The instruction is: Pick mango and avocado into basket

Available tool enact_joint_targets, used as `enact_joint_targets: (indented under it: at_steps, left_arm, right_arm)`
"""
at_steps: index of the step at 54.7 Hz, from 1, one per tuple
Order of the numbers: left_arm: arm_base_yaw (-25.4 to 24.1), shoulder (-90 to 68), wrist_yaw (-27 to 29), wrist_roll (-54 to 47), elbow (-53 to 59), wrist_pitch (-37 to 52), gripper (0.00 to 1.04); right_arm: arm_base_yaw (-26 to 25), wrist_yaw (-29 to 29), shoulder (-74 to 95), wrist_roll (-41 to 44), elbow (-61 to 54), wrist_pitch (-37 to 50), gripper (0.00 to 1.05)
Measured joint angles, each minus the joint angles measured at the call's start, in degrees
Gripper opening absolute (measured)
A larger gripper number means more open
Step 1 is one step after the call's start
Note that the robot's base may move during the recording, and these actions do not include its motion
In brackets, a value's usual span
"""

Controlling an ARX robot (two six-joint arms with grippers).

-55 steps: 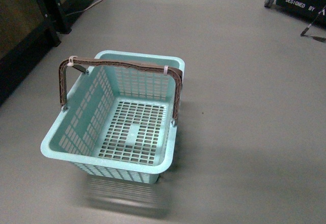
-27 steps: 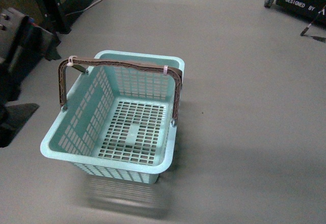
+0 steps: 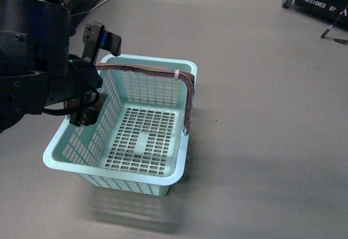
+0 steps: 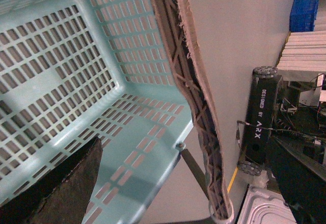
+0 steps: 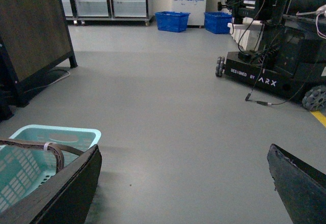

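The basket [image 3: 163, 182] is light teal with slotted sides and stands empty on the grey floor, its brown handles [image 3: 187, 95] raised. No mango or avocado shows in any view. My left gripper [image 3: 95, 76] hangs open over the basket's left rim, a brown handle between its fingers. The left wrist view looks down on the basket's lattice wall [image 4: 127, 35] and a brown handle [image 4: 191, 81], with the left gripper [image 4: 183, 193] open. In the right wrist view the right gripper [image 5: 183, 193] stands open above bare floor, a corner of the basket [image 5: 51, 132] beside one finger.
A black wheeled base [image 3: 321, 0] lettered "DESIGNED BY" stands at the far right, with a cable on the floor. A dark wooden cabinet [image 5: 30, 35] on black legs is at the far left. Blue crates [image 5: 173, 20] sit by the back wall.
My left arm has swung in from the left edge and now hangs over the basket's left rim. The basket has not moved.
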State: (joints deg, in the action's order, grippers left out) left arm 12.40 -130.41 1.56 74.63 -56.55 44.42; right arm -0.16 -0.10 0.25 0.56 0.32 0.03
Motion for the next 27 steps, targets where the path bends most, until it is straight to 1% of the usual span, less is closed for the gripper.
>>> enact_joint_targets:
  at_steps: [12, 20, 21, 23, 26, 27]
  left_arm:
    - [0.63, -8.57, -0.59, 2.32, -11.5, -1.03, 0.97]
    - [0.92, -11.8, -0.79, 3.89, -17.16, -0.72, 0.97]
    - [0.96, -12.26, -0.79, 3.96, -17.94, -0.68, 0.97]
    - [1.03, -12.79, -0.79, 4.24, -18.95, -0.42, 0.92]
    - [1.16, -13.51, -0.76, 5.29, -20.22, 0.74, 0.81]
    - [1.18, -13.6, -0.76, 5.57, -20.35, 1.03, 0.79]
  right_arm:
    - [0.0, 0.0, 0.0, 0.02, 0.0, 0.0, 0.97]
    - [0.0, 0.0, 0.0, 0.0, 0.0, 0.0, 0.97]
    - [0.0, 0.0, 0.0, 0.02, 0.0, 0.0, 0.97]
    - [0.0, 0.0, 0.0, 0.0, 0.0, 0.0, 0.97]
    - [0.0, 0.0, 0.0, 0.02, 0.0, 0.0, 0.97]
    - [0.0, 0.0, 0.0, 0.0, 0.0, 0.0, 0.97]
